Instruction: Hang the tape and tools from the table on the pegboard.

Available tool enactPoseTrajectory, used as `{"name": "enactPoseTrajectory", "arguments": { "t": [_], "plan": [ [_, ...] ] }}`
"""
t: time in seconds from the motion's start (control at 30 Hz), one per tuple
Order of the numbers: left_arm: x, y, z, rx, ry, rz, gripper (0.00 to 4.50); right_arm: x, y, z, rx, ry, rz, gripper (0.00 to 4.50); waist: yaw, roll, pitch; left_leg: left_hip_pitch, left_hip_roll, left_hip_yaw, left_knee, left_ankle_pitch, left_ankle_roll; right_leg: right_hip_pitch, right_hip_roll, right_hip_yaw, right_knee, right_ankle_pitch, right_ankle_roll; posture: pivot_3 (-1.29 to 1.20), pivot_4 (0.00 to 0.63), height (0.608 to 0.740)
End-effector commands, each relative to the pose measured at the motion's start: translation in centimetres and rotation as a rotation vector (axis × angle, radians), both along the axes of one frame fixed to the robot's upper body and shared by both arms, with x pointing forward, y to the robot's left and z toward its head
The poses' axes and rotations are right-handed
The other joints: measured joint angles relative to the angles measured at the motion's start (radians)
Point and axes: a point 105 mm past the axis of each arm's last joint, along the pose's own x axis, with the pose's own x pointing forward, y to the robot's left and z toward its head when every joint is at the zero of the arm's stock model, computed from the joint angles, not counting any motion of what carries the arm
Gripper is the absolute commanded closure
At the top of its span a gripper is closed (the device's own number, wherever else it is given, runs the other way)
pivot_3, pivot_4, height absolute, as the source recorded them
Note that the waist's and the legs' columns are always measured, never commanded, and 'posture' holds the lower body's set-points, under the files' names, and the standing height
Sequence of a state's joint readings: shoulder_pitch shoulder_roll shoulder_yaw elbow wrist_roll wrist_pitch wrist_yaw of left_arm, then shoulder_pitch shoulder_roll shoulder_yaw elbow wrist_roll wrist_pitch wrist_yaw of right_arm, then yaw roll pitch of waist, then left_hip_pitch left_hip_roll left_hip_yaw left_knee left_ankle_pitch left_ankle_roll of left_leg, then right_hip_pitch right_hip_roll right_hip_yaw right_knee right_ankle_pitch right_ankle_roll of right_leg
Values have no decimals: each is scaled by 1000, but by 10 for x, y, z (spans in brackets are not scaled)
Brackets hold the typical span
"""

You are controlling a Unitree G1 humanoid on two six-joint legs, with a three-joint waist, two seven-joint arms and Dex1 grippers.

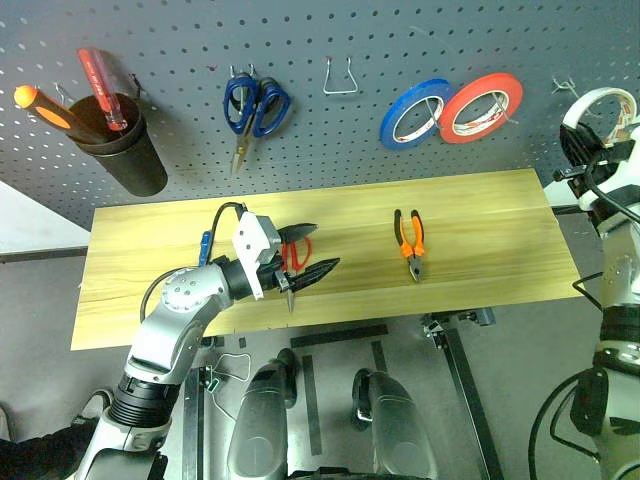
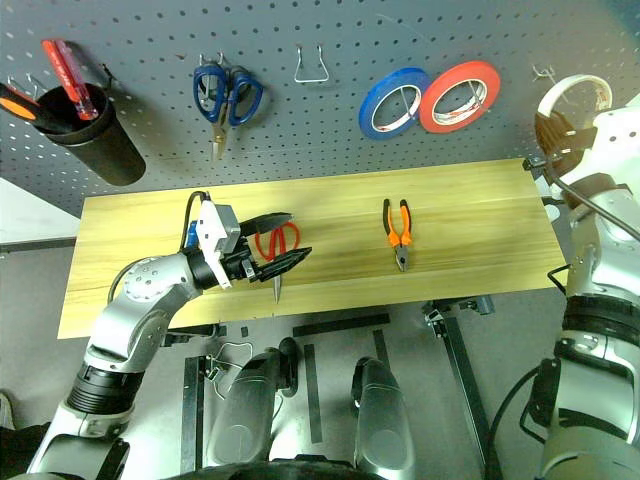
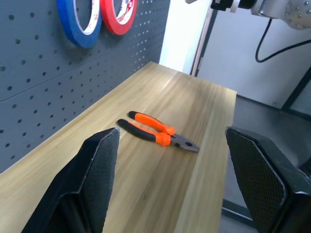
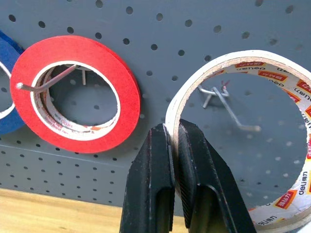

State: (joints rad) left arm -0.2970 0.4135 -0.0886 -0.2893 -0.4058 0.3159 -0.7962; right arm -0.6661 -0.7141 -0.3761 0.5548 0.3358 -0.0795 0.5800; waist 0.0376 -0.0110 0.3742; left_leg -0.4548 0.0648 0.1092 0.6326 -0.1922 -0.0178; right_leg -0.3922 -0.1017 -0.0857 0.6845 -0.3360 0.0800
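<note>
Whitish-cream tape roll [image 4: 233,121] sits pinched at its rim in your right gripper [image 4: 174,141], jaws clamped on it, held up before the dark grey perforated pegboard [image 1: 330,140] beside a bare wire hook [image 4: 228,104] and the red-orange roll [image 4: 75,94]. Your left gripper [image 1: 308,252] hangs open over the light wood table [image 1: 480,240], above the red-handled scissors [image 2: 277,247]. The orange-and-black pliers [image 1: 410,240] lie well apart.

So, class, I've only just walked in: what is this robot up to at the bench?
The right gripper is shut on the whitish tape roll, holding it up at the pegboard so a wire hook shows through its ring. The left gripper hangs open over the table, above the red-handled scissors. The pliers lie on the wood, untouched.
</note>
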Motion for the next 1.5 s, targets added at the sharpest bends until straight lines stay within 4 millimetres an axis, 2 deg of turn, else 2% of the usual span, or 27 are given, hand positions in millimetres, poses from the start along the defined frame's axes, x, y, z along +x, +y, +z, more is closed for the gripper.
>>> {"name": "enactPoseTrajectory", "arguments": {
  "t": [0.03,0.4,0.57,0.73,0.83,1.1,1.17,1.23,1.33,1.43,1.5],
  "plan": [
    [-6,2,13,-17,-50,-5,859,8,6,9,-4,-46,20,4459,-1,0,0,0,0,0,0,0,0,0,0,0,0,0,0,99,354,717],
    [-9,9,17,11,-55,18,859,44,21,1,59,8,48,4459,1,0,0,0,0,0,0,0,0,0,0,0,0,0,0,144,366,717],
    [-9,9,18,11,-56,23,859,50,25,1,60,20,43,4459,1,0,0,0,0,0,0,0,0,0,0,0,0,0,0,146,366,717],
    [-9,9,20,7,-60,29,859,52,20,-1,62,32,-8,4459,1,0,0,0,0,0,0,0,0,0,0,0,0,0,0,148,364,717],
    [-8,8,20,4,-62,32,859,51,12,-3,51,40,-59,3613,2,0,0,0,0,0,0,0,0,0,0,0,0,0,0,146,361,717],
    [-9,5,12,12,-46,34,859,45,-2,-13,54,53,-101,961,2,0,0,0,0,0,0,0,0,0,0,0,0,0,0,128,347,717],
    [-11,5,9,19,-37,33,859,40,-4,-24,26,77,-90,961,3,0,0,0,0,0,0,0,0,0,0,0,0,0,0,121,342,717],
    [-14,13,3,43,-14,51,859,25,-7,-47,4,114,-105,961,7,0,0,0,0,0,0,0,0,0,0,0,0,0,0,118,338,717],
    [-20,23,-9,71,26,91,859,-11,-3,-99,-54,300,-170,961,18,0,-1,-3,0,-2,-2,0,0,-1,-1,-2,-2,0,0,105,332,717],
    [-26,31,-21,99,64,115,859,-55,32,-136,-56,469,-160,961,23,3,-2,-7,0,-3,-2,0,0,-6,0,-2,-2,0,0,86,337,717],
    [-26,34,-21,76,85,136,859,-73,61,-144,-40,535,-122,961,7,4,-2,-7,0,-2,-2,0,-1,-6,-1,-1,-1,0,0,79,342,717]
  ]
}}
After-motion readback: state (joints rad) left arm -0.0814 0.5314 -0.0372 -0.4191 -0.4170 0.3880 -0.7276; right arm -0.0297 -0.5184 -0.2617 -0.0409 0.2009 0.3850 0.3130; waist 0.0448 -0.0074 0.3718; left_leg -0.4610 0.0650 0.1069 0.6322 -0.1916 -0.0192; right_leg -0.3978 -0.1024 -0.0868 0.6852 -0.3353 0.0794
